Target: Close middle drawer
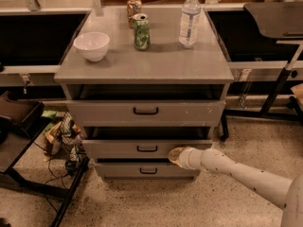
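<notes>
The middle drawer (pixel 118 148) is a grey drawer with a low front and a small black handle (pixel 147 149). It stands pulled out a little from the cabinet (pixel 142 70), with a dark gap showing above its front. My gripper (pixel 175 155) reaches in from the lower right on a white arm (pixel 236 171). It sits against the right part of the middle drawer's front, just right of the handle.
On the cabinet top stand a white bowl (pixel 92 45), a green can (pixel 141 31), a second can (pixel 134 6) and a water bottle (pixel 189 19). The top drawer (pixel 146 111) and bottom drawer (pixel 147 170) look closed. A black stand and cables (pixel 57 141) are at the left, a chair base (pixel 279 93) at the right.
</notes>
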`<state>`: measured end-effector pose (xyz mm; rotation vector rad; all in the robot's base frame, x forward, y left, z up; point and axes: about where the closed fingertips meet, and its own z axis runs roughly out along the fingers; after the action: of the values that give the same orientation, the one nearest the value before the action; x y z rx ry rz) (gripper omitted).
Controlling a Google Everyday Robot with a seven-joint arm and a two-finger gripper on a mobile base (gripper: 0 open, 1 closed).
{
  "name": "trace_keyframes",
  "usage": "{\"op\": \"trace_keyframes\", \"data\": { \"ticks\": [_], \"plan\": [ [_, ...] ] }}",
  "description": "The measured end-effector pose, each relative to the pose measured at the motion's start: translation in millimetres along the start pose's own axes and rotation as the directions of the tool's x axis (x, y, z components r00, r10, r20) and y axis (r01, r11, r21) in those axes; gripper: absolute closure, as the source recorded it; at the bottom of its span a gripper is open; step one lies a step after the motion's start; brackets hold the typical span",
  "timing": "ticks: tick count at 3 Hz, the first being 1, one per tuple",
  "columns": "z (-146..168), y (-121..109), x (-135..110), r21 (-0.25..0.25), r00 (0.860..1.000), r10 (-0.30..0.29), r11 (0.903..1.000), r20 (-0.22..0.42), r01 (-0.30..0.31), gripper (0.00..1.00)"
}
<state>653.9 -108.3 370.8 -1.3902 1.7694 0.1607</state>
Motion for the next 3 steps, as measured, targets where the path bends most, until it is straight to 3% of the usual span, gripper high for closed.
{"op": "trace_keyframes", "data": {
  "ticks": [1, 2, 3],
  "plan": [
    [0.0, 0.0, 0.0, 0.000, 1.000, 0.000, 1.0000, 0.000, 0.000, 0.11],
    [0.1, 0.1, 0.0, 0.000, 1.000, 0.000, 1.0000, 0.000, 0.000, 0.00],
    [-0.1, 0.3, 0.0, 0.000, 1.000, 0.000, 1.0000, 0.000, 0.000, 0.19]
  ]
}}
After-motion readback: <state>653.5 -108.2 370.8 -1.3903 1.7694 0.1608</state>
